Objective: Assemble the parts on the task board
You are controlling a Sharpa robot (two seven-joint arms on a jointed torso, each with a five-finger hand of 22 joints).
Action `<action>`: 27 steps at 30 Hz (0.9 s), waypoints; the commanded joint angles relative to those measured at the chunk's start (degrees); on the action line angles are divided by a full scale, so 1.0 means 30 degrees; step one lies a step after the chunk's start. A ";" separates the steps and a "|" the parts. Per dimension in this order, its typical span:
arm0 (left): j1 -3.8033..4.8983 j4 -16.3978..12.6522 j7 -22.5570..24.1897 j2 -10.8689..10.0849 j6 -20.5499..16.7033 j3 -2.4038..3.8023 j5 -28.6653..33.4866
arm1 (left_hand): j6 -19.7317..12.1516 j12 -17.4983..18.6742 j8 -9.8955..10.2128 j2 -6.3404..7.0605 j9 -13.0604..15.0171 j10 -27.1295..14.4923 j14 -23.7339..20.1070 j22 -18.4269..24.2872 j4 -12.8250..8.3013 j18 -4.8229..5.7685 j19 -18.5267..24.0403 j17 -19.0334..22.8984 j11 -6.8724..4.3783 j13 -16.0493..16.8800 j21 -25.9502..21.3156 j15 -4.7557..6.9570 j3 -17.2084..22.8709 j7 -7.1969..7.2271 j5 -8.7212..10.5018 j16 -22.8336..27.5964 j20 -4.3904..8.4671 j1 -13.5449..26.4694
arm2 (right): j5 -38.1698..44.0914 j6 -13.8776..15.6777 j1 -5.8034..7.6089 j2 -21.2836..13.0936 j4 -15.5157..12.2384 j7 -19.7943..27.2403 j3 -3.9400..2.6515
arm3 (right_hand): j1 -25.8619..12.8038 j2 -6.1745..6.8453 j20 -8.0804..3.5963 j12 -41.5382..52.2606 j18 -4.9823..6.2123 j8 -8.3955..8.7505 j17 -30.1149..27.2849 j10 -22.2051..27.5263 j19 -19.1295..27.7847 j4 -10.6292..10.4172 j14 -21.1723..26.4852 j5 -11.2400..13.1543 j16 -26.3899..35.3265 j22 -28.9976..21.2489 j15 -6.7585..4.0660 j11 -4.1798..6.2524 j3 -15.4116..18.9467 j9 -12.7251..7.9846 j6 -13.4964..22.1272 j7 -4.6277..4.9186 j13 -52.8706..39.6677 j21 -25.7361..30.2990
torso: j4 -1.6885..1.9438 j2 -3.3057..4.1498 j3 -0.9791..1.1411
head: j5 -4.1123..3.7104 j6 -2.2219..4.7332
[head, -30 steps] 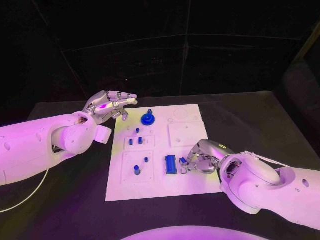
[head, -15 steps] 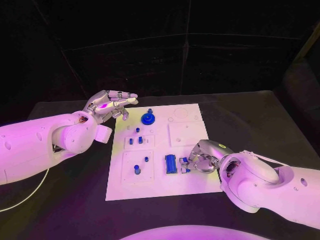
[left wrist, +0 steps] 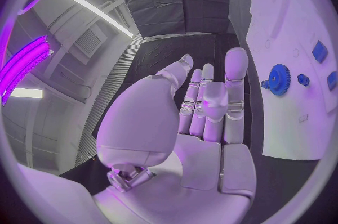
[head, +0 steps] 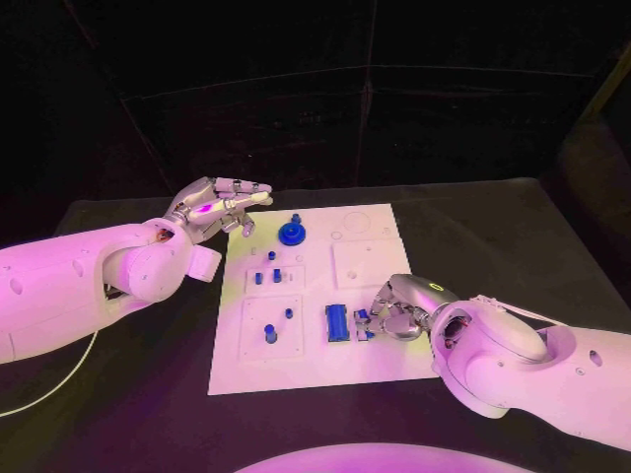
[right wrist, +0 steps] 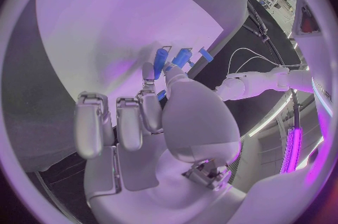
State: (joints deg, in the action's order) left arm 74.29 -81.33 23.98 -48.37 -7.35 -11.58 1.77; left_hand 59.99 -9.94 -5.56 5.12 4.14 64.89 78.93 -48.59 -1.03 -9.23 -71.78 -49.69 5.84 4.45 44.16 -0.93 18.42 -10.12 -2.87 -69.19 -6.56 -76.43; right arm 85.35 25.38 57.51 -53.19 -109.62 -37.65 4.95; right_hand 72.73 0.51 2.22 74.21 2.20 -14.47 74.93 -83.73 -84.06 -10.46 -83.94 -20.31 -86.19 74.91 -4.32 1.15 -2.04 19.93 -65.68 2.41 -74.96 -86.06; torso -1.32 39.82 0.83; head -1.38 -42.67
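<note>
White task board (head: 366, 266) flat mid-table, blue gear (head: 292, 235) standing at its far edge — small blue parts (head: 337, 323) nearer.

Bare task board (head: 366, 264) beside the gear (head: 292, 235); right hand (head: 396, 313) crowds the near parts

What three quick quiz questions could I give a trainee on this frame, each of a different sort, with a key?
1. True or false: the left hand holds a blue part.
2. Multiple choice: the right hand is at a) the board's near right edge, b) its far left corner, c) off the table.
3. Fill in: the blue gear stands at the board's ___ end, far or near from the robot.

Key: 1 false, its fingers are spread over the table beside the board, with nothing in them. 2 a, with its fingers by a small blue part. 3 far.
</note>
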 commanded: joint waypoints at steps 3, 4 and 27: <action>0.0024 -0.0043 -0.0017 0.0005 0.0271 0.0011 0.0038 | -0.0134 -0.0043 -0.0130 -0.0166 -0.0017 -0.0191 -0.0089 0.0021 0.0006 -0.0135 -0.0008 0.0017 0.0002 0.0001 -0.0057 0.0021 -0.0134 0.0051 -0.0022 -0.0063 -0.0023 -0.0062 | 0.0095 -0.0089 0.0002 0.0044 -0.0024 0.0010 0.0019 | -0.0265 0.0141 -0.0114 -0.0088 -0.0270 -0.0178 0.2752 -0.0066 -0.0658 -0.0270 -0.1550 0.0010 0.0049 0.3649 -0.0175 0.0138 0.0126 0.0075 -0.0115 0.0041 -0.1311 -0.0005 | -0.0002 0.0002 -0.0006 | 0.0027 -0.0019; 0.0024 -0.0044 -0.0020 0.0004 0.0274 0.0011 0.0038 | -0.0136 -0.0044 -0.0130 -0.0166 -0.0018 -0.0194 -0.0090 0.0021 0.0006 -0.0134 -0.0009 0.0020 0.0003 0.0001 -0.0058 0.0020 -0.0138 0.0050 -0.0022 -0.0062 -0.0023 -0.0061 | 0.0095 -0.0094 0.0002 0.0047 -0.0025 0.0014 0.0019 | -0.0317 0.0143 -0.0118 -0.0085 -0.0270 -0.0193 0.2751 -0.0070 -0.0656 -0.0326 -0.1549 0.0014 0.0051 0.3647 -0.0177 0.0138 0.0170 0.0090 -0.0110 0.0042 -0.1315 -0.0003 | -0.0004 0.0001 -0.0009 | 0.0034 -0.0024; 0.0026 -0.0079 -0.0043 -0.0032 0.0276 0.0011 0.0038 | -0.0150 -0.0050 -0.0130 -0.0165 -0.0019 -0.0215 -0.0096 0.0024 0.0010 -0.0133 -0.0013 0.0038 0.0008 -0.0003 -0.0063 0.0017 -0.0160 0.0044 -0.0023 -0.0059 -0.0024 -0.0056 | 0.0097 0.0374 0.0002 -0.0085 -0.0013 0.0291 0.0019 | -0.2680 0.0253 -0.0076 -0.0157 -0.0269 -0.0631 0.2690 -0.0087 -0.0659 -0.2035 -0.1543 0.4892 0.0116 0.3658 -0.0110 0.0046 0.3332 0.0613 0.0266 0.0131 -0.1338 0.0027 | 0.0010 -0.0009 -0.0006 | 0.0003 -0.0061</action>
State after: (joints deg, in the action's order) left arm 74.30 -81.42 23.77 -48.45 -7.17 -11.58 1.77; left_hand 59.99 -9.94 -5.56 5.12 4.15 64.48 78.94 -48.59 -0.87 -9.24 -71.79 -49.63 5.83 4.45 44.16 -0.93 18.26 -10.12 -2.87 -69.19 -6.56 -76.43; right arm 85.36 25.69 57.46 -53.33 -109.44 -37.51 5.01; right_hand 64.75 1.26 2.22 73.88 2.20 -16.05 74.91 -83.93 -84.06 -16.61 -84.15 -5.87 -86.19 74.91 -4.52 1.35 7.69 21.69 -65.24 2.85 -74.94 -86.06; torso -1.30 39.81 0.82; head -1.33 -42.84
